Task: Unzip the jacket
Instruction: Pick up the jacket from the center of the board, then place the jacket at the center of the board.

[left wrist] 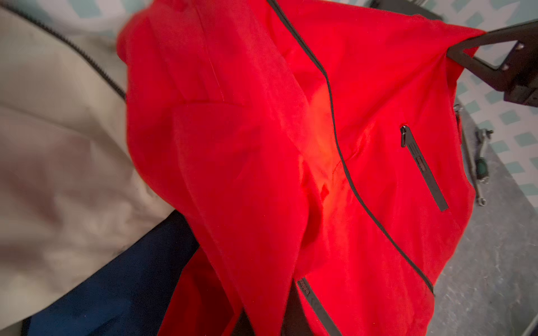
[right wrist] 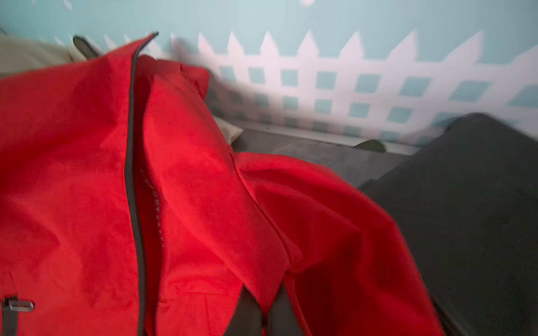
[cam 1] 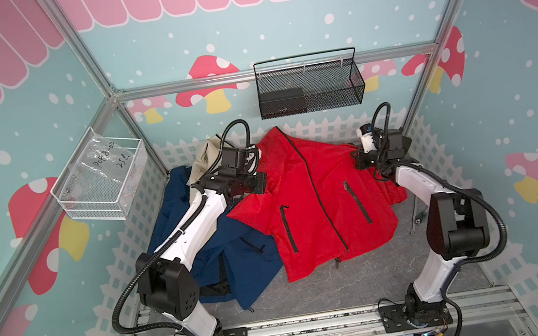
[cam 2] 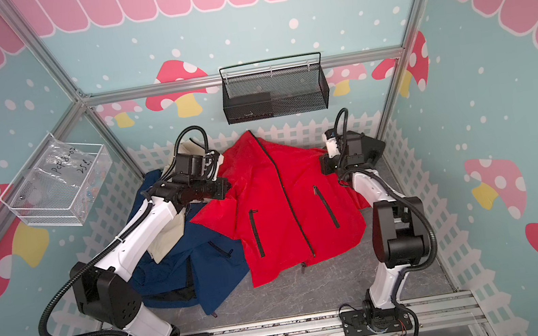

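Below the black mesh basket (cam 1: 328,89) the red jacket (cam 1: 315,205) lies front-up on the table, collar toward the basket and hem away from it. We read its main zipper (cam 1: 318,197) as open along its whole run, so the unzipping is done. The left gripper (left wrist: 267,314) is pinched shut on red cloth at the shoulder out past one end of the basket, above the navy jacket (cam 1: 238,262). The right gripper (right wrist: 263,314) is clamped on the opposite shoulder, past the basket's other end. We judge this a spreading hold, not a zip hold. The pull itself we cannot make out; it should sit at the hem end away from the basket. Left to do: lay the opened jacket down and let go.
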{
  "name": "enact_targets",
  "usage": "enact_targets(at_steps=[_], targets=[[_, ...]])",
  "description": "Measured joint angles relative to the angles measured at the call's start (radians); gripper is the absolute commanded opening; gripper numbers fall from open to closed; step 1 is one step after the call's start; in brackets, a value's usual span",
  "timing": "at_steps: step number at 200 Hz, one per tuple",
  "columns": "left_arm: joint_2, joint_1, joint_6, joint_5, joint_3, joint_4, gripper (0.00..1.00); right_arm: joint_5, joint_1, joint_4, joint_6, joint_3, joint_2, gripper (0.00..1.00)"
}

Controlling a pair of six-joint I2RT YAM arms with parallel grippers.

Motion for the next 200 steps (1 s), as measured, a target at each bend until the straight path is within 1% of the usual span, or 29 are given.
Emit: enact_targets(at_steps=[18,31,52,71,101,119,130,137,142,144,145,149,155,162,168,169,178,181,189,192,196,200], targets=[[0.011,-0.050,0.011,0.004,0.063,-0.004,0.00,0.008,-0.027,-0.012,0.012,0.012,-0.046,0.00],[0.036,-0.063,0.011,-0.003,0.113,-0.010,0.00,0.006,-0.043,-0.021,0.025,0.032,-0.061,0.00],[0.090,-0.051,0.008,-0.032,0.171,-0.019,0.00,-0.009,-0.074,-0.038,0.044,0.083,-0.061,0.00],[0.156,-0.036,0.006,-0.029,0.220,-0.029,0.00,-0.037,-0.093,-0.047,0.053,0.134,-0.049,0.00],[0.280,-0.032,-0.021,-0.013,0.317,-0.026,0.00,-0.066,-0.093,-0.035,0.061,0.171,-0.019,0.00],[0.332,-0.034,-0.037,-0.012,0.361,-0.018,0.00,-0.074,-0.092,-0.032,0.060,0.187,0.016,0.00],[0.354,-0.034,-0.047,-0.019,0.384,-0.016,0.08,-0.074,-0.092,-0.031,0.056,0.190,0.038,0.02],[0.364,-0.033,-0.054,-0.027,0.396,-0.015,0.13,-0.073,-0.092,-0.031,0.054,0.190,0.048,0.06],[0.368,-0.031,-0.056,-0.031,0.401,-0.013,0.19,-0.072,-0.092,-0.031,0.052,0.190,0.054,0.11],[0.369,-0.031,-0.062,-0.030,0.403,-0.011,0.21,-0.072,-0.092,-0.031,0.050,0.190,0.056,0.15],[0.370,-0.031,-0.066,-0.032,0.404,-0.011,0.23,-0.071,-0.092,-0.031,0.050,0.190,0.057,0.16],[0.371,-0.028,-0.062,-0.032,0.406,-0.010,0.31,-0.069,-0.092,-0.032,0.050,0.190,0.060,0.25],[0.371,-0.025,-0.065,-0.032,0.408,-0.008,0.40,-0.065,-0.092,-0.032,0.051,0.190,0.064,0.38],[0.371,-0.019,-0.073,-0.032,0.410,-0.005,0.50,-0.061,-0.092,-0.029,0.046,0.190,0.065,0.49],[0.371,-0.015,-0.073,-0.032,0.410,0.000,0.56,-0.059,-0.092,-0.027,0.041,0.190,0.065,0.57],[0.370,-0.013,-0.074,-0.033,0.410,0.002,0.57,-0.058,-0.092,-0.027,0.042,0.190,0.065,0.57],[0.369,-0.006,-0.082,-0.034,0.410,0.007,0.66,-0.055,-0.092,-0.017,0.032,0.190,0.064,0.67],[0.365,-0.002,-0.076,-0.034,0.408,0.011,0.68,-0.052,-0.092,-0.013,0.037,0.190,0.064,0.75],[0.352,0.008,-0.076,-0.034,0.388,0.028,0.74,-0.036,-0.092,-0.009,0.040,0.188,0.061,0.85],[0.341,0.013,-0.084,-0.034,0.372,0.037,0.81,-0.037,-0.092,-0.006,0.033,0.186,0.060,0.88],[0.327,0.018,-0.077,-0.035,0.352,0.049,0.96,-0.024,-0.092,-0.005,0.041,0.181,0.053,0.92],[0.307,0.024,-0.082,-0.036,0.327,0.060,0.99,-0.019,-0.092,-0.005,0.031,0.175,0.048,0.93]])
